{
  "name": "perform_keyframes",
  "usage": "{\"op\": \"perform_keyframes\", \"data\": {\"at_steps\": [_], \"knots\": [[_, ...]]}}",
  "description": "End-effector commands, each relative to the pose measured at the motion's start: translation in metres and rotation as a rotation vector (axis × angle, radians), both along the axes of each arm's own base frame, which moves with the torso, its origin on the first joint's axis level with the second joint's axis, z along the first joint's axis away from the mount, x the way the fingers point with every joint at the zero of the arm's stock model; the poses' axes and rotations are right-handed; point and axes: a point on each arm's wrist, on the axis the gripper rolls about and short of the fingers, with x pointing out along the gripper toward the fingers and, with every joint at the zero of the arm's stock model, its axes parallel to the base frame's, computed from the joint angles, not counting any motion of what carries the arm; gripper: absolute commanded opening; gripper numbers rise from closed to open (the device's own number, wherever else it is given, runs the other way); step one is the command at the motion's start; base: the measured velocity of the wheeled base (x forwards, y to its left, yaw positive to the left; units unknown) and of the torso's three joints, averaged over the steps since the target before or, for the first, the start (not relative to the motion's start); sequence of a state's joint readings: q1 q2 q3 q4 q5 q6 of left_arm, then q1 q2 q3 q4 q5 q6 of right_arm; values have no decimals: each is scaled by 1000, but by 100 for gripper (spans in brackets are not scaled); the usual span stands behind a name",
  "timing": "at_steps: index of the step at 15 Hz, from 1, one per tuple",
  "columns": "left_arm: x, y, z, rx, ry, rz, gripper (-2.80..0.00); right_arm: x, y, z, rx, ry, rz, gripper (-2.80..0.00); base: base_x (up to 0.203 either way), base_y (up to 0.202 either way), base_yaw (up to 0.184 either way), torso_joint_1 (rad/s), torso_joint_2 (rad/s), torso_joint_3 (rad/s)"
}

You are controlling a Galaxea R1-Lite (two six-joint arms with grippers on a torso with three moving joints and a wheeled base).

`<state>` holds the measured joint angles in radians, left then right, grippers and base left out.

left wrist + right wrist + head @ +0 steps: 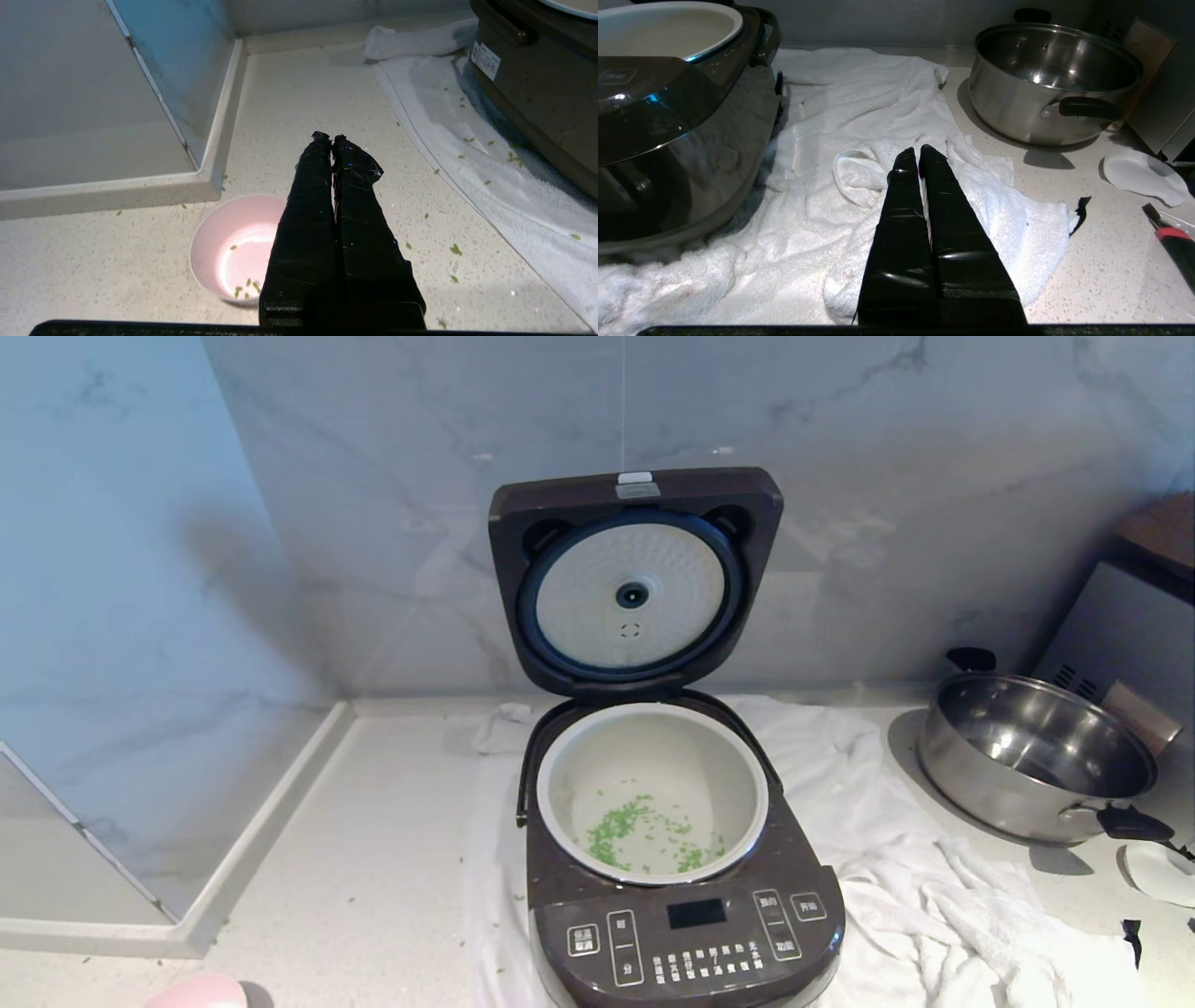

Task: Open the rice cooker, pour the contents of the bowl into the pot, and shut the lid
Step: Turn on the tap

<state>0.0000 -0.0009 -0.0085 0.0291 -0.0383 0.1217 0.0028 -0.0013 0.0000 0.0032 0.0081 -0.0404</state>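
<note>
The dark rice cooker (pixel 686 933) stands on a white towel with its lid (pixel 635 583) raised upright. Green contents (pixel 644 831) lie scattered in the cream pot (pixel 653 793). The pink bowl (pixel 229 245) sits upright on the counter left of the cooker, holding only a few green bits; its rim (pixel 196 992) peeks in at the head view's bottom edge. My left gripper (pixel 331 137) hovers above the counter just beside the bowl, shut and holding nothing. My right gripper (pixel 919 151) hangs shut over the towel, right of the cooker (pixel 682 121).
A steel pan with black handles (pixel 1036 756) stands at the right, a grey appliance (pixel 1120 635) behind it. The towel (pixel 924 896) spreads under and right of the cooker. Green bits litter the counter (pixel 455 249). A raised ledge (pixel 252 840) borders the left.
</note>
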Motion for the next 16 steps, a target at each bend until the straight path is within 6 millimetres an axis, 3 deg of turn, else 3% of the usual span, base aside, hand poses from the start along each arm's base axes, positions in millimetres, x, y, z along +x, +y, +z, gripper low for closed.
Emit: {"op": "perform_keyframes", "data": {"at_steps": [1,8,16], "knots": [[0,0,0,1,5,0,-280,0,0,0,1,1,0,-280,-145,0,2,14,12,0],[0,0,0,-8,5,0,-280,0,0,0,8,0,-1,-280,-177,0,-2,-1,3,3],[0,0,0,-5,6,0,-280,0,0,1,19,0,0,-280,0,-2,13,0,0,0]]}}
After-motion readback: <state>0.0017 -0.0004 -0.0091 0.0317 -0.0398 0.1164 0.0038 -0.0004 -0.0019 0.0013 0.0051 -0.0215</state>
